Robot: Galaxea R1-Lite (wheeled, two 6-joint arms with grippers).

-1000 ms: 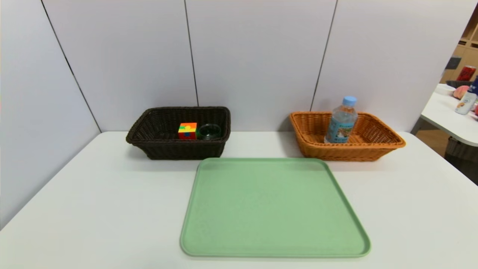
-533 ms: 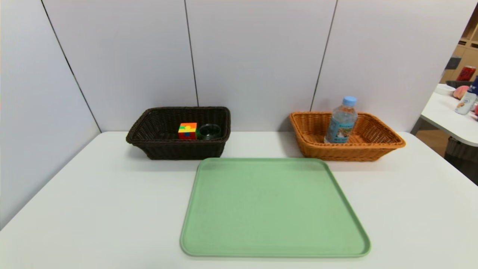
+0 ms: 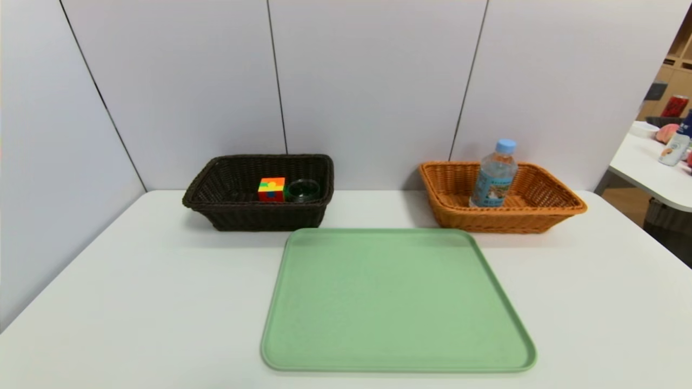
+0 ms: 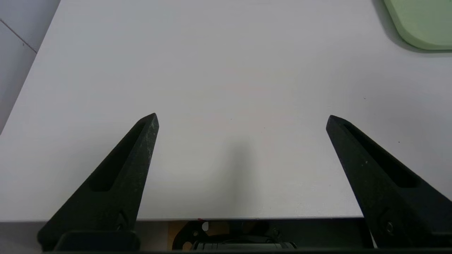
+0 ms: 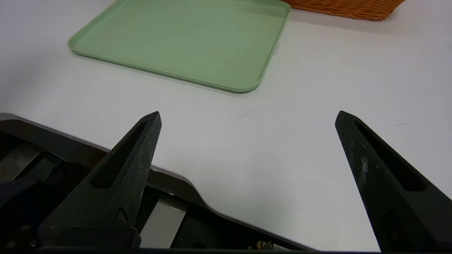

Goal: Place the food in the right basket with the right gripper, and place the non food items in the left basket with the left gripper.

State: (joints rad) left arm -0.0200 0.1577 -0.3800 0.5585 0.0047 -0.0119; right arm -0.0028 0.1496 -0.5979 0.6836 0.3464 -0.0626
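Head view first: my dark basket (image 3: 265, 216) is on the left side of the worktop (image 3: 135, 286), with a colourful cube (image 3: 272, 190) and a clear round container (image 3: 303, 190) sitting in it next to each other. The orange-brown basket (image 3: 503, 221) is over on the right with a water bottle (image 3: 493, 181) in it, more or less upright but leaning a bit, blue cap poking well above the rim. The green tray (image 3: 397, 300) in front has nothing on it, so I'd call the sorting done, or as good as. Neither of my arms shows up here.

Left wrist view: my left gripper (image 4: 242, 121) is parked over the near part of the worktop, jaws spread wide, nothing between them, just a corner of the tray in sight.

Right wrist view: my right gripper (image 5: 248, 119) is also idle above the near edge, jaws wide apart and holding nothing, with the tray and a bit of the right basket beyond.

So what could still go wrong? Mostly me, tbh. If I reach back in for no reason, a spread jaw could clip that tall bottle and tip it over the rim, or snag a basket edge and drag it. Swinging low could also shove the tray into the baskets. I'd stay put.
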